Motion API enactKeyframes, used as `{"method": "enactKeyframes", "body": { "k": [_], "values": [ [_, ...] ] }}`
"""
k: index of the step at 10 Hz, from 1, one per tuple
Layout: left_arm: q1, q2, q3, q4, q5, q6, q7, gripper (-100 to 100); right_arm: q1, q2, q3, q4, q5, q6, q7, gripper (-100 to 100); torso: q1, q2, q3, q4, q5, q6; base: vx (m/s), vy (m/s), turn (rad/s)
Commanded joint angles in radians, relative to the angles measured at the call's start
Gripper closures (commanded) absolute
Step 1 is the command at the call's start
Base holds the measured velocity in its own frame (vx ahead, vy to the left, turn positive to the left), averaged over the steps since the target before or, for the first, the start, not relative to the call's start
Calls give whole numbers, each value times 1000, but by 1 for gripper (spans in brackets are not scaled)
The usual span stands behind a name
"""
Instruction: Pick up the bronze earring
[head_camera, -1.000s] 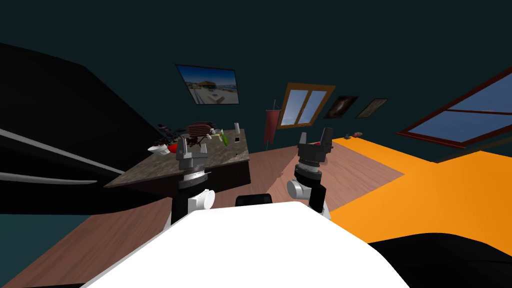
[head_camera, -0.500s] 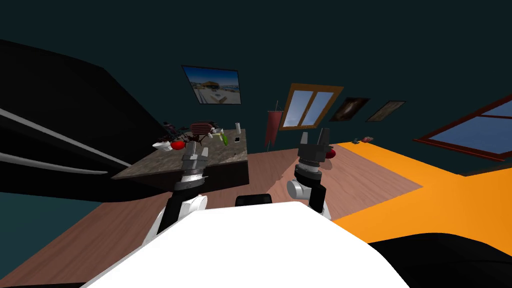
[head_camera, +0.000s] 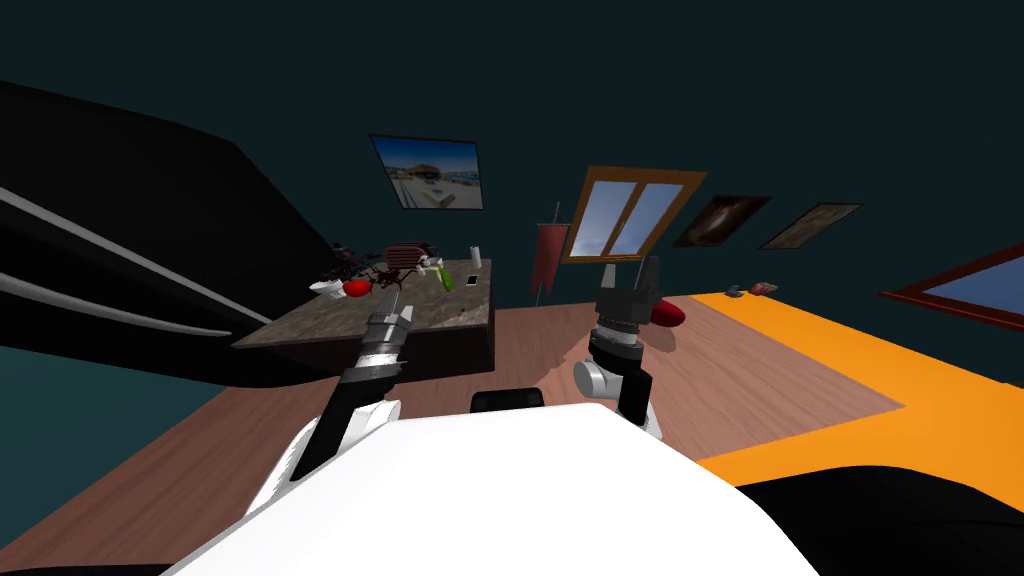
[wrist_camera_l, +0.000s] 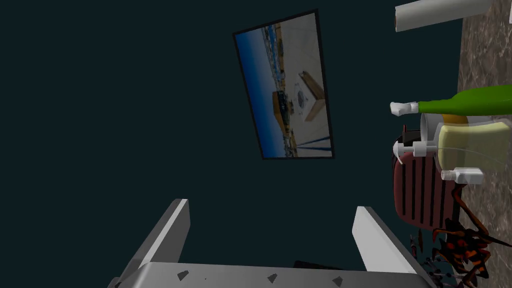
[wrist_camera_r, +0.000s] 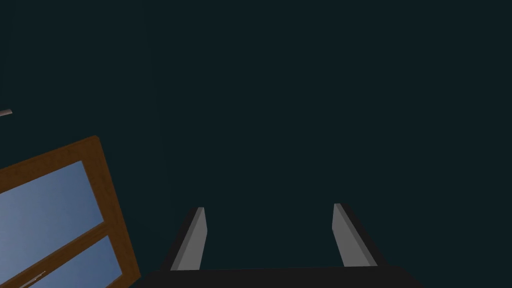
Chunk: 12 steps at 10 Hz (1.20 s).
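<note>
A stone-topped table (head_camera: 440, 310) stands ahead on my left, crowded at its far end. On it are a dark red slatted basket (head_camera: 403, 255) (wrist_camera_l: 422, 192), a green bottle (head_camera: 449, 282) (wrist_camera_l: 465, 100), a white roll (head_camera: 476, 256) (wrist_camera_l: 440, 15), a red ball (head_camera: 355, 288), a white bowl (head_camera: 323, 287) and a brown-orange spidery object (head_camera: 383, 275) (wrist_camera_l: 462, 250). I cannot pick out an earring among them. My left gripper (head_camera: 397, 298) (wrist_camera_l: 272, 220) is stretched out over the table's near part, open and empty. My right gripper (head_camera: 630, 275) (wrist_camera_r: 267, 235) is held upright beside the table, open and empty.
A red oblong thing (head_camera: 665, 315) lies on the wooden floor behind the right gripper. An orange floor area (head_camera: 900, 370) spreads to the right, with small items (head_camera: 750, 290) at its far end. A black area (head_camera: 120, 250) lies left of the table. A dark red banner (head_camera: 545, 255) hangs on the far wall.
My left arm has swung outward and down and rolled its hand. My head view has swung left, shifting the window and orange floor right. The right arm stays put.
</note>
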Motion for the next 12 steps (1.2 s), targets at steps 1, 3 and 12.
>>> {"method": "enactKeyframes", "body": {
  "k": [1,3,12],
  "values": [
    [18,9,21,5,-16,50,4,-100,0,0,0,0,0,0,0,0,0,0,0,0,0,0,57,-117,80],
    [36,16,43,6,-27,99,9,-100,0,0,0,0,0,0,0,0,3,0,0,0,1,0,49,-103,108],
    [108,32,141,23,-45,343,39,-100,0,0,0,0,0,0,0,0,4,-2,-1,0,1,0,73,-107,96]
  ]
}}
